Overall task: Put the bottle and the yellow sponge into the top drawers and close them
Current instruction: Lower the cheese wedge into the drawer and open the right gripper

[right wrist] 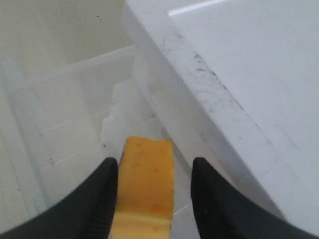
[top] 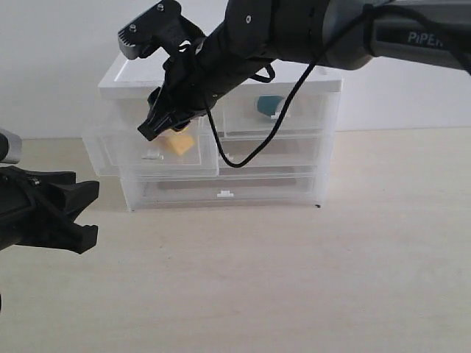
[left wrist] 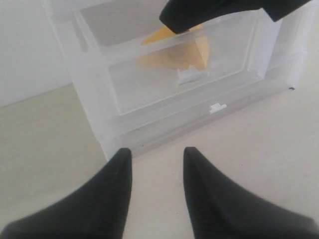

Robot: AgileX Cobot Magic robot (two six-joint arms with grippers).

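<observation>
The yellow sponge (top: 179, 143) lies inside the left top drawer (top: 129, 151), which is pulled out of the cabinet. My right gripper (top: 158, 129) reaches across and hangs over that drawer, open. In the right wrist view the sponge (right wrist: 147, 184) sits between the fingers of the right gripper (right wrist: 154, 162), against one finger, with a gap to the other. The bottle (top: 268, 105) shows as a teal patch behind the front of the right top drawer (top: 302, 114), which is pushed in. My left gripper (top: 90, 213) is open and empty, low at the left, facing the cabinet.
The white cabinet top (top: 132, 73) lies just behind the right gripper. Two full-width drawers (top: 224, 193) below are shut. In the left wrist view the open drawer's front (left wrist: 224, 55) and its white handle tab (left wrist: 192, 74) lie ahead of the left gripper (left wrist: 157, 152). Beige table (top: 294, 279) stretches in front.
</observation>
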